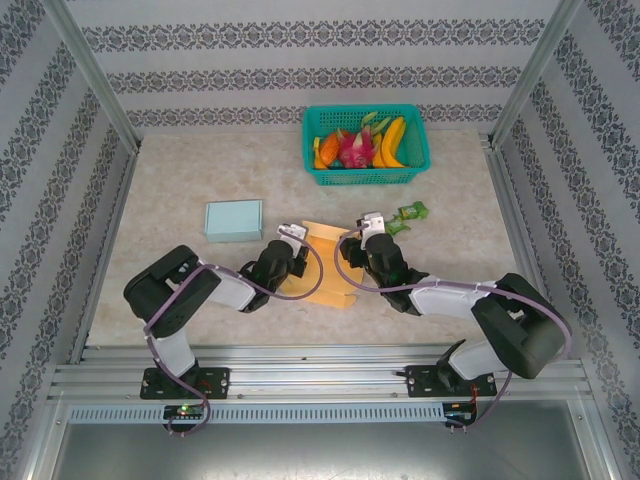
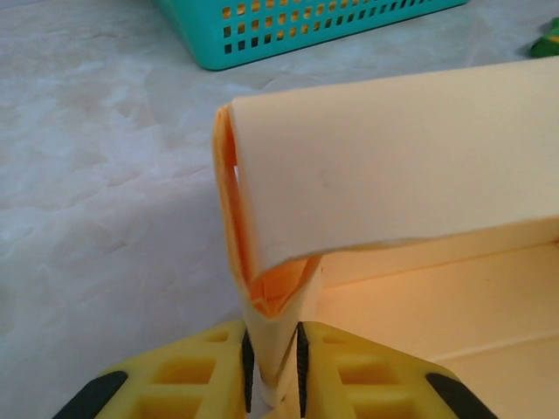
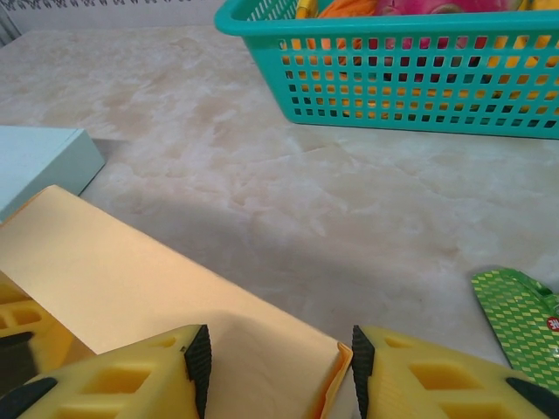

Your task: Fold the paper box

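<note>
We judge the pale-orange paper box (image 2: 410, 166) light and crease-prone, best pinched at folded edges: our left pincer (image 2: 275, 365) clamps one wall, the right pincer (image 3: 281, 367) stands open astride its flap.

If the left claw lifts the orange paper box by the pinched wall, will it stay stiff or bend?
Probably it bends: the paper box wall curls over above the left claw, so the sheet seems thin and floppy. Likely light, since one pinch on a folded edge holds the wall up. It may crease easily; the pinched fold looks crumpled.
</note>
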You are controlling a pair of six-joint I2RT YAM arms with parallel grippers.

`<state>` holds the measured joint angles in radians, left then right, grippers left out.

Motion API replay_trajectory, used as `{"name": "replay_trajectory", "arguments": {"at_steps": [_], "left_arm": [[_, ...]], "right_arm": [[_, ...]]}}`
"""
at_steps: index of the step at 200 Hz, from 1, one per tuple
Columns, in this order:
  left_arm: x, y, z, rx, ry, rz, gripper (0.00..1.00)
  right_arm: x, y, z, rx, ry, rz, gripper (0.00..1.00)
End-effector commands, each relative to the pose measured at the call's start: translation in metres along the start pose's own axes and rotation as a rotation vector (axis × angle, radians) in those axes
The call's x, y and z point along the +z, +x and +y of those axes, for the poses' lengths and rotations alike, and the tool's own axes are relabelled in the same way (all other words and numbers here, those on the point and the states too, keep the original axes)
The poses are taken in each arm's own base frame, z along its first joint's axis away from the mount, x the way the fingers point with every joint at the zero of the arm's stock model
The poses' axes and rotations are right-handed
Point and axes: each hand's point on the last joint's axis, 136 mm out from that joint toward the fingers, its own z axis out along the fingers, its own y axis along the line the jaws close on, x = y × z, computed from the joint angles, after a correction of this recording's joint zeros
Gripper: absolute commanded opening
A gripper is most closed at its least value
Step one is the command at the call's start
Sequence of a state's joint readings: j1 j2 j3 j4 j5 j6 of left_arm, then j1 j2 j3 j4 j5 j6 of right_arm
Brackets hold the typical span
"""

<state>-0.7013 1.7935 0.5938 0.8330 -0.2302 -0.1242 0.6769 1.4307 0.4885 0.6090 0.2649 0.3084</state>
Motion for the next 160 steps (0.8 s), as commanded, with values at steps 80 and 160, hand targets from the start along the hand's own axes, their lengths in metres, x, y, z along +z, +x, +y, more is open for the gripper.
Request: {"name": "replay_trajectory", "arguments": {"at_steps": [80,160], "left_arm": [[0.032,-0.002,0.019,-0.008,-0.233,0.0,0.0],[0.033,0.004,0.033,0.06,-0.353,0.033,0.14]], "right_arm": [[0.011,0.011,0.01,-0.014,-0.024,0.037,0.47],[0.012,0.012,0.008,0.003,-0.023,0.038,0.47]]}}
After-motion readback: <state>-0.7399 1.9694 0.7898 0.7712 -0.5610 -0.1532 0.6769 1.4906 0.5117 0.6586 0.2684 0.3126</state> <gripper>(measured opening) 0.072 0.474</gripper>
